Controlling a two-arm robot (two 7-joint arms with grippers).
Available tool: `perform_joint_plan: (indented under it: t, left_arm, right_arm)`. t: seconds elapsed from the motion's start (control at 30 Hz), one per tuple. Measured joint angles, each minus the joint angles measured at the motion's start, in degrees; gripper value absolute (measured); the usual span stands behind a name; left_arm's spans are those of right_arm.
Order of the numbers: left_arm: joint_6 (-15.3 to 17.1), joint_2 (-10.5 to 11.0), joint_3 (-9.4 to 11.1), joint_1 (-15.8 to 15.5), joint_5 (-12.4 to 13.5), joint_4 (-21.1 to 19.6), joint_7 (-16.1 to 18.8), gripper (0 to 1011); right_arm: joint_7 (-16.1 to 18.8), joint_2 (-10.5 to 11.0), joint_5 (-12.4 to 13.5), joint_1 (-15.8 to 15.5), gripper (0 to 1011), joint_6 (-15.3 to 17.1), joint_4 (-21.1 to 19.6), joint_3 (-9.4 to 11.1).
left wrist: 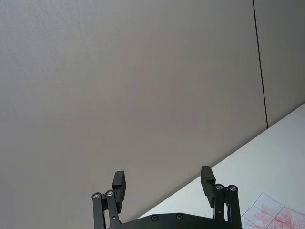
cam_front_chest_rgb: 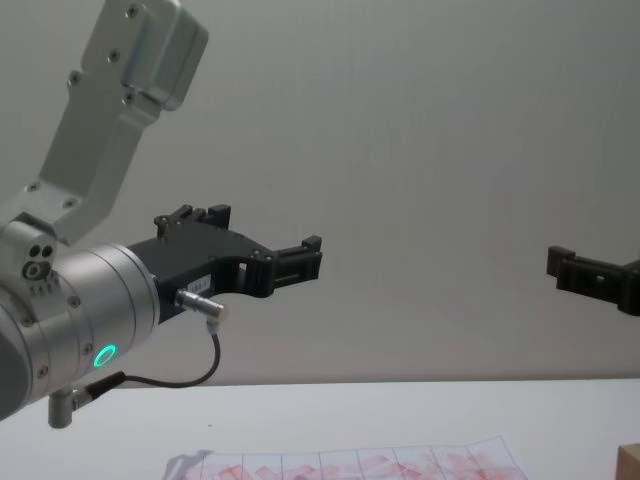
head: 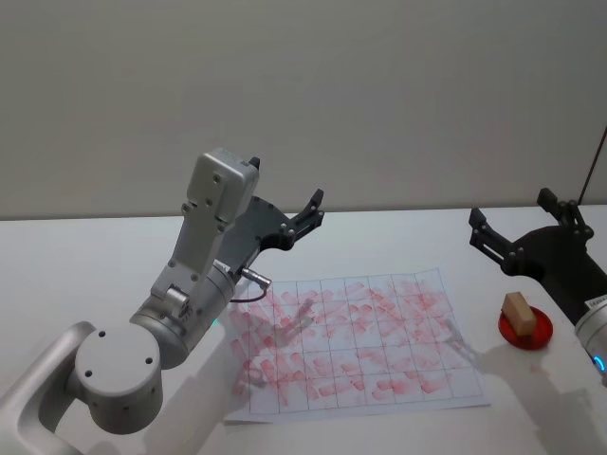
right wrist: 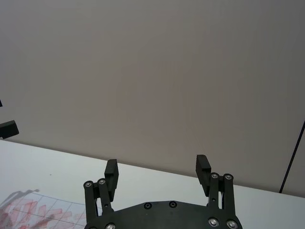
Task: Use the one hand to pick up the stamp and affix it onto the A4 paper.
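Jaws stand wide apart on both arms, with nothing between them. The left gripper (head: 305, 216), on the big silver wrist with the green ring light (cam_front_chest_rgb: 103, 355), is held up in the air over the far left corner of the paper and points toward the back wall. The right gripper (head: 510, 210) is raised well above the table's right side, behind the dish. Its short black fingers (right wrist: 111, 168) are spread against the same wall.

The white table (head: 95, 251) carries everything. The A4 paper (head: 356, 346) lies flat near the middle, turned slightly askew. It is ruled in a grid, and most cells hold smeared red-pink rectangular prints that cannot be read. Just off its right edge, not touching it, sits a small round red dish (head: 541, 330). The stamp (head: 517, 308) stands upright in this dish. It is a light-brown wooden block with squared edges, taller than it is wide, with a paler top face. Its corner shows at the lower right of the chest view (cam_front_chest_rgb: 630, 462). A small white label (cam_front_chest_rgb: 200, 287) on the left gripper's body is too small to read.
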Motion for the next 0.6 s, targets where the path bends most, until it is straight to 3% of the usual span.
perform_joint_plan:
  t: [0.6]
  left_arm:
    - [0.00,0.00,0.00,0.00,0.00,0.00,0.00,1001]
  right_arm:
    - [0.00,0.00,0.00,0.00,1001,0.00,0.01,0.00]
